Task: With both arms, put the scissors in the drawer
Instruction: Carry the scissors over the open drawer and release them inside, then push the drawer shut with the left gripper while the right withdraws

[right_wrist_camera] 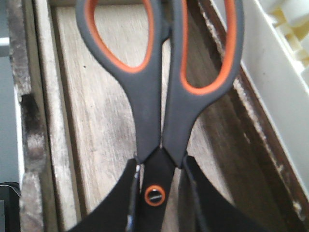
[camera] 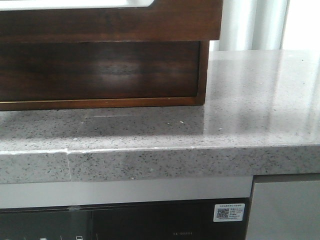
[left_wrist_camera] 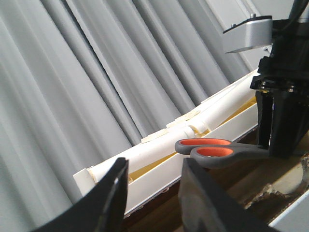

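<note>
The scissors (right_wrist_camera: 161,92) have grey handles and orange-lined loops. My right gripper (right_wrist_camera: 157,193) is shut on them at the pivot, and the handles point away from it. They hang over the pale lining (right_wrist_camera: 96,125) of the open drawer. In the left wrist view the scissors (left_wrist_camera: 212,151) stick out level from the right gripper (left_wrist_camera: 282,121), above dark brown wood. My left gripper (left_wrist_camera: 152,193) is open and empty, just short of the handles. In the front view the drawer (camera: 110,22) juts out at the top of the dark cabinet. Neither gripper shows there.
The cabinet (camera: 100,75) stands on a grey speckled stone counter (camera: 225,120). A white plastic rail (left_wrist_camera: 159,159) and grey pleated curtains (left_wrist_camera: 96,72) run behind the drawer. The drawer's dark side wall (right_wrist_camera: 29,121) lies beside the scissors.
</note>
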